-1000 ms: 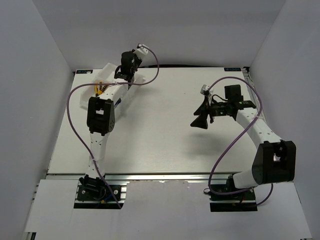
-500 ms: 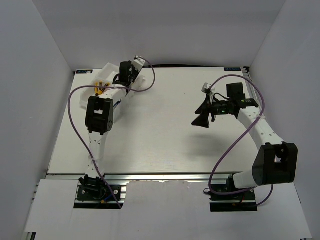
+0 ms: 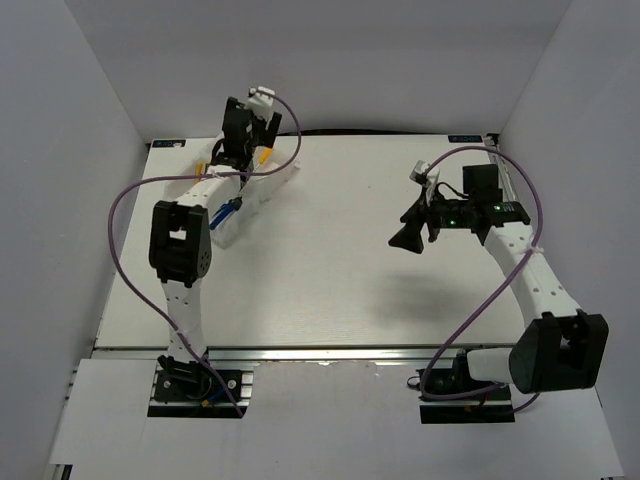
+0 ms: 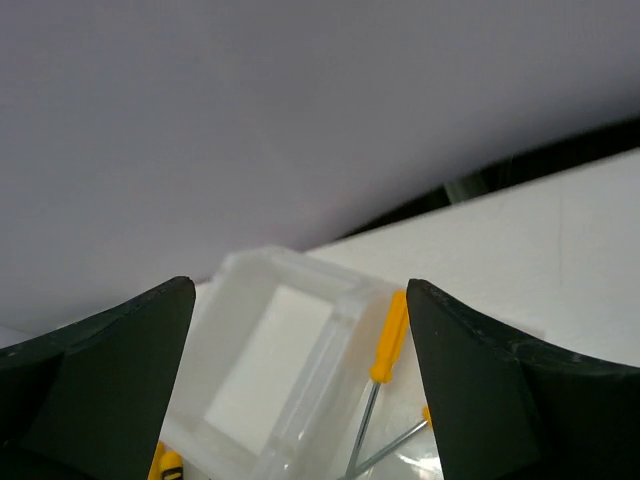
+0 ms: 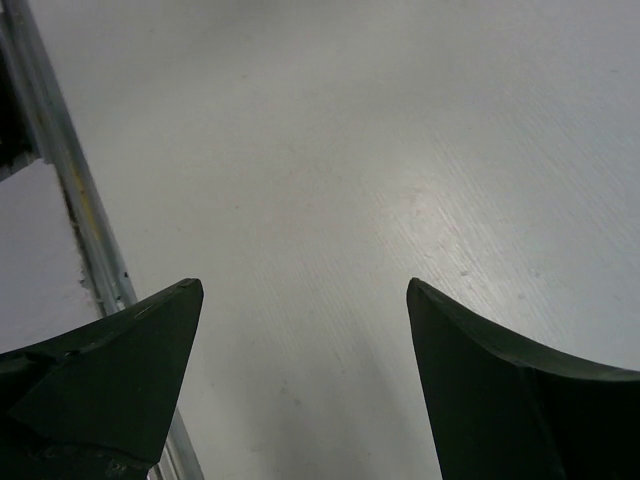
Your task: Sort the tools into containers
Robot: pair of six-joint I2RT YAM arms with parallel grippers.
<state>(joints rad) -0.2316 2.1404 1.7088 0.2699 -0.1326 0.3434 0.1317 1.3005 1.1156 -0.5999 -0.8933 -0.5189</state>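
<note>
White table [image 3: 330,280], grey walls [image 3: 330,60], tray [image 3: 283,172] far left

Table [image 3: 330,270] centre open — tray [image 4: 262,368], left arm [image 3: 180,245] crowd far-left corner.

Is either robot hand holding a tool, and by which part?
No, nothing is held. The left gripper is open above the tray, where a screwdriver lies; the right gripper is open over the table.
</note>
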